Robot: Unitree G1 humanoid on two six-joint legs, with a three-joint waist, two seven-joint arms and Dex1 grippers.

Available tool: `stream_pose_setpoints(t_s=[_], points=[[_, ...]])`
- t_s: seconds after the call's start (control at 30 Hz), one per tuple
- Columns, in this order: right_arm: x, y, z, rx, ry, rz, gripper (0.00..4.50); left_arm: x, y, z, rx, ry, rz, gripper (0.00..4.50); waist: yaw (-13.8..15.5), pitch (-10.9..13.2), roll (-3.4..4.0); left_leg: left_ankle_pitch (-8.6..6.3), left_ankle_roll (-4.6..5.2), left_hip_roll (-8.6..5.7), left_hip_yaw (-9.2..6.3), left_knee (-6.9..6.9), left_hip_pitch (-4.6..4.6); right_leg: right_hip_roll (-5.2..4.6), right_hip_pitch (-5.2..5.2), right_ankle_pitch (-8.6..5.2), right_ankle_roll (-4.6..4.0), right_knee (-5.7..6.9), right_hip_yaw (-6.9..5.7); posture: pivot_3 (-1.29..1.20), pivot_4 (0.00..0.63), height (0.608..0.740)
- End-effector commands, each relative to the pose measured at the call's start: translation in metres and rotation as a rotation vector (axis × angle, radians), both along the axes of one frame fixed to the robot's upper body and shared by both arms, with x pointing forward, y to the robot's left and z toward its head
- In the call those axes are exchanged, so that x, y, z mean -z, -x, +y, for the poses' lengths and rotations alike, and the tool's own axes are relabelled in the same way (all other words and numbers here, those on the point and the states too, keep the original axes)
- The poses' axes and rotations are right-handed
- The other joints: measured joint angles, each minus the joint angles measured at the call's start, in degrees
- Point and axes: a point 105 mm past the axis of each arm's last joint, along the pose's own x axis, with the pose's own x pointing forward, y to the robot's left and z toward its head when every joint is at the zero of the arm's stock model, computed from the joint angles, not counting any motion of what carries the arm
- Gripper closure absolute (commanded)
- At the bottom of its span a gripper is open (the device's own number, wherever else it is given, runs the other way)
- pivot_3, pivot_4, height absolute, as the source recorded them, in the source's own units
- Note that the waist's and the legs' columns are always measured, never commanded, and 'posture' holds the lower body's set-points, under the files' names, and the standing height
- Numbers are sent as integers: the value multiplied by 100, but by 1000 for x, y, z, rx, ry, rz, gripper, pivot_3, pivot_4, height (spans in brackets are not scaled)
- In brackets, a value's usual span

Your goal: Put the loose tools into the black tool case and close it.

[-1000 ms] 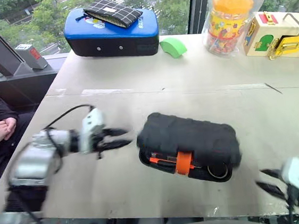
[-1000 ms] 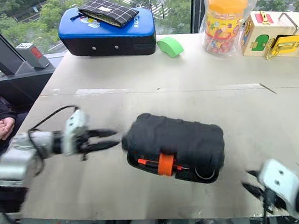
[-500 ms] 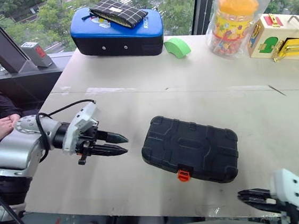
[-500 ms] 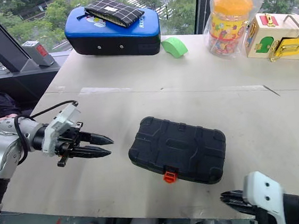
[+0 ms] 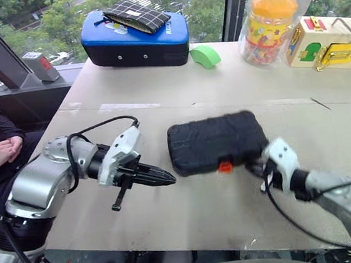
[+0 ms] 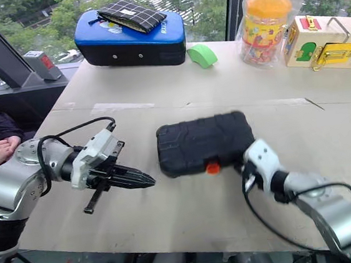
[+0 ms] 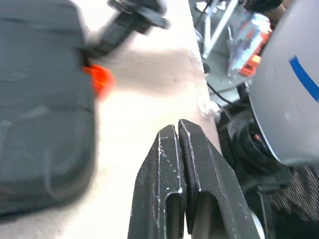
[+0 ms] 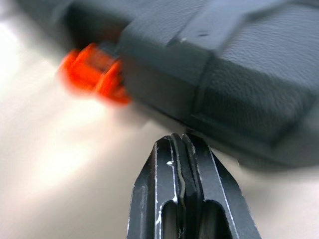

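Black tool case [image 5: 215,141] lies closed, lid down, mid-counter [image 5: 190,211], its orange latch [image 5: 225,166] on the near edge. Right end effector [image 5: 256,167] has its fingers pressed together, holding nothing, tips at the case's near right corner; contact not resolvable. Left end effector [image 5: 165,179] also pinched together and empty, pointing toward the case, just left of it and apart. Blue-topped case [image 5: 133,38] sits at the far counter edge.

Upper-floor test room: window [image 5: 212,2], table [image 5: 178,93]
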Motion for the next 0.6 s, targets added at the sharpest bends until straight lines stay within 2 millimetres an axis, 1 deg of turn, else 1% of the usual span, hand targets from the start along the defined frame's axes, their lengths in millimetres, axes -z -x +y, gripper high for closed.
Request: stream_pose_setpoints(t_s=[0.03, 0.07, 0.13, 0.2, 0.27, 0.37, 0.4, 0.47, 0.53, 0.6], points=[[-9, -38, -9, 102, 45, -73, 4500, -7, -12, -11, -50, 36, -75, 4460, -10, 3, -3, -1, 0, 3, -1, 0, -1, 0, 1, 0, -1, 0, 1, 0, 150, 740], [-5, -43, -10, 99, 66, -68, 4500, -6, -19, -13, -79, 35, -98, 4460, -13, 5, 2, 0, 0, 2, -1, -2, -12, 3, -11, 1, -1, 2, 1, 0, 150, 740], [-2, -43, -11, 65, 75, -50, 4500, -4, -30, -18, -120, 43, -141, 4460, -20, 5, 2, 0, 0, 1, 2, -4, -15, 11, -16, 2, 0, 7, 4, 0, 150, 740], [-5, -33, -12, 18, 59, -31, 4500, -2, -46, -24, -186, 47, -188, 4460, -21, 4, 3, -1, 1, 4, 2, -9, -12, 10, -14, 1, 0, 3, 6, 0, 150, 740], [-7, -23, -11, -28, 71, -21, 4500, 0, -54, -27, -207, 49, -208, 4460, -11, 4, 5, -1, 1, 2, 0, -8, -17, 11, -15, 1, 1, 4, 3, 0, 150, 740], [-13, -9, -5, -63, 23, 3, 4500, 5, -69, -31, -256, 39, -219, 4460, -10, 3, 3, -1, 2, 2, 0, -9, -18, 8, -14, 1, 1, 0, 4, 0, 150, 740], [-13, -2, 1, -85, 18, 9, 4500, 11, -74, -31, -261, 18, -225, 4460, -14, 3, 3, -1, 2, 2, -2, -9, -19, 6, -14, 1, 1, 0, 2, 0, 150, 740], [-9, 11, 17, -138, 13, 44, 4500, 25, -84, -28, -280, -41, -231, 4460, -8, 2, 3, -1, 2, 2, -2, -10, -17, 7, -14, 1, 1, 1, 3, 0, 150, 740], [-1, 13, 25, -130, 13, 67, 4500, 37, -92, -24, -284, -85, -237, 4460, -27, 1, 1, -1, 2, 3, -5, -11, -15, 10, -14, 1, 1, 1, 3, 0, 150, 740], [8, 11, 31, -116, 25, 78, 4500, 48, -96, -21, -262, -133, -241, 4460, -17, -4, 5, -1, 2, 3, -5, -11, -13, 9, -13, 1, 1, 1, 1, 0, 150, 740]])
